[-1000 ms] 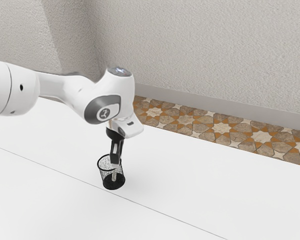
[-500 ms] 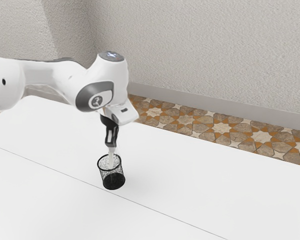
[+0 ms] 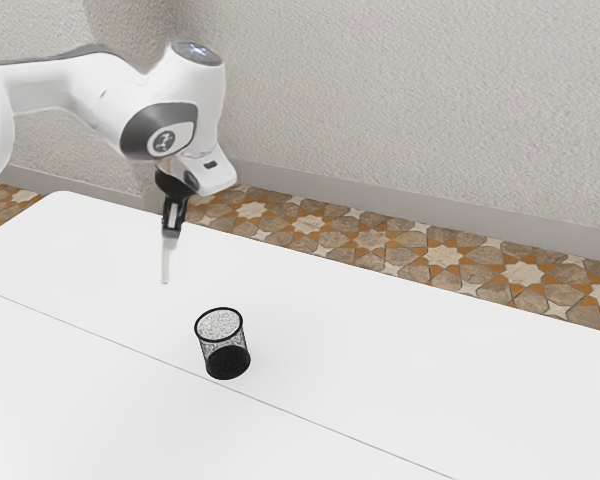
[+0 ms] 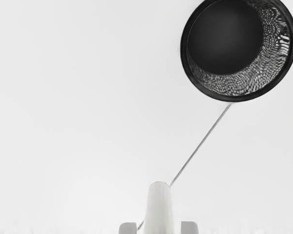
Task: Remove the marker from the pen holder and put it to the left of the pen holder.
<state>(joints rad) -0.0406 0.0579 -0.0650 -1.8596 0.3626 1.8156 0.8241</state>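
We grasp the marker (image 3: 165, 262) by its upper end in our gripper (image 3: 169, 233), probably so its length clears the mesh pen holder (image 4: 233, 98).

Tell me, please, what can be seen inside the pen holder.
Inside the pen holder I see its dark bottom and part of its mesh wall; the rim covers the rest of the wall. The marker hangs from my hand.
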